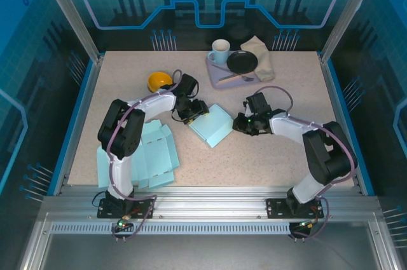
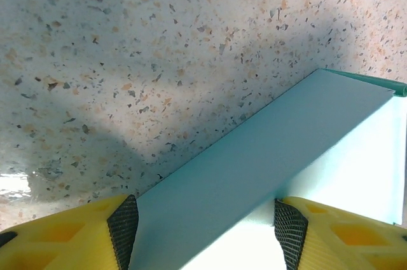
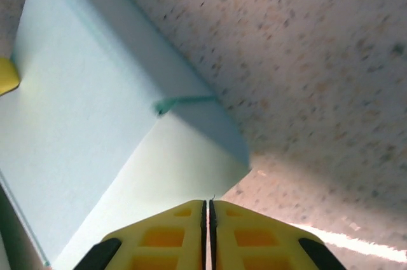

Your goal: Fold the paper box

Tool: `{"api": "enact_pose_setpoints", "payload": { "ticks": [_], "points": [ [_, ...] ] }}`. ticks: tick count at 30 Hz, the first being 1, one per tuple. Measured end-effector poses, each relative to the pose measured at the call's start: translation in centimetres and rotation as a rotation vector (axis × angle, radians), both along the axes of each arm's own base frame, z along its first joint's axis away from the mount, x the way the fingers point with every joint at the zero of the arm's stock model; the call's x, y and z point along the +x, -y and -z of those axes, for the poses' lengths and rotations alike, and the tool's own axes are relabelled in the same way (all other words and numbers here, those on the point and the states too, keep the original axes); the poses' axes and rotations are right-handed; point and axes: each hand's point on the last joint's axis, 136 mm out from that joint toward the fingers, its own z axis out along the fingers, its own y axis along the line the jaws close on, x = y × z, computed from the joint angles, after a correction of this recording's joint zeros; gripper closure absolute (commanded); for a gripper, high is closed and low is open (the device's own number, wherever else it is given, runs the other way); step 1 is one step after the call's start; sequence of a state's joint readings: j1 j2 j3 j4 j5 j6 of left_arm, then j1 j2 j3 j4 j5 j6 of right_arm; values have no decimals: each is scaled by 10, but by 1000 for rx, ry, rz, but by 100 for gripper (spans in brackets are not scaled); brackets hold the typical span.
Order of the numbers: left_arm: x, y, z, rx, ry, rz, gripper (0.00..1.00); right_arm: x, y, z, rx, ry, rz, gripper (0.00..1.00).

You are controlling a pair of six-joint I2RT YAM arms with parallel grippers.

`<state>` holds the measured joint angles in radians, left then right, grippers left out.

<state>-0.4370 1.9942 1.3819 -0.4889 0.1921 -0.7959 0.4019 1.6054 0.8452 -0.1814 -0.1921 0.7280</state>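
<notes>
On the left side of the table (image 1: pixel 273 162), at about 8 o'clock, lies a pile of flat blue sheets (image 1: pixel 152 155) that nobody is touching. Next to it the left gripper (image 1: pixel 191 110) is at the 10 o'clock corner of the paper box (image 1: pixel 213 125), which sits closed up in the middle of the table. In the left wrist view, one side wall of the box fills the gap between its black pads (image 2: pixel 124 222), but it is still open and not yet holding the box by that side. I think its job next is to keep the box from sliding, so it should hold firm but not squash the thin wall. At the 3 o'clock side of the box is the right gripper (image 1: pixel 243 124), with its two yellow fingers pressed flat together and nothing between them. It looks ready to poke or press, maybe near the thin green seam (image 3: pixel 184 100) on the box's side. A slow, soft push toward 9 o'clock, straight at the left gripper, would be best, because a hard push could dent the paper or tip the box. The left arm (image 1: pixel 127 130) rises from its base, bends at the elbow and reaches toward 2 o'clock. The right arm (image 1: pixel 318 146) bends too and reaches low toward 10 o'clock, so the two arms meet at the box.
</notes>
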Motion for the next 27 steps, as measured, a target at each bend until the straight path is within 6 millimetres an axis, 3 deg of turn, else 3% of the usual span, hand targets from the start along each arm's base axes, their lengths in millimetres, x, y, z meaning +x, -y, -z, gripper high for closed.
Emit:
{"api": "enact_pose_setpoints", "payload": {
  "ticks": [5,27],
  "points": [
    [0,2,0,-4,2,-23,38,-10,-12,-2,15,-4,-9,89],
    [-5,7,3,-46,23,-96,38,-6,-33,12,87,-34,28,90]
  ]
}}
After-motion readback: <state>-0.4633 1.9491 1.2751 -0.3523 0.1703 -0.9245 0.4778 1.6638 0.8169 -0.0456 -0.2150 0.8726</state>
